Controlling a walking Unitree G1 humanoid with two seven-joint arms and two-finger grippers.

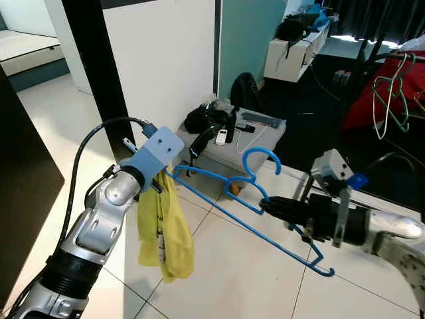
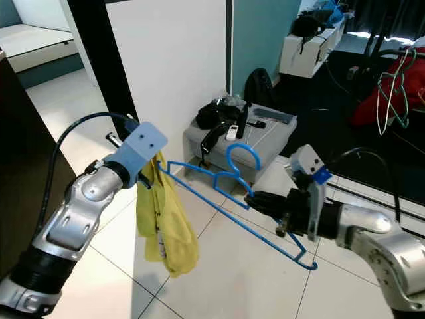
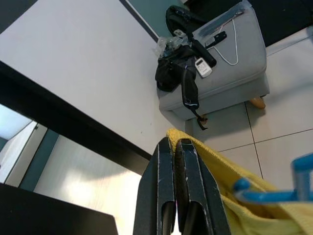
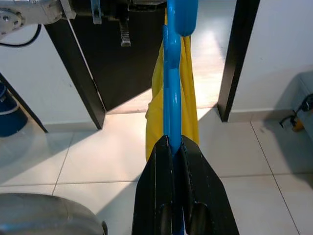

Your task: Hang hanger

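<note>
Blue hanger (image 1: pixel 265 214): clamped near its neck in our right pincer (image 1: pixel 267 206); yellow garment (image 1: pixel 163 229) beside far arm, pinched by left pincer (image 3: pixel 177 161); carrying step; next, hook over a rail.

Both arms reach forward. The left gripper (image 3: pixel 172 161) is closed. The right gripper (image 1: pixel 265 205) is closed too, pointing toward the left arm.

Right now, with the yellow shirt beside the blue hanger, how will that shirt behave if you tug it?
The yellow shirt hangs in limp folds, so it is probably floppy and light. The blue hanger looks thin and smooth, so the cloth may slide along it.
</note>
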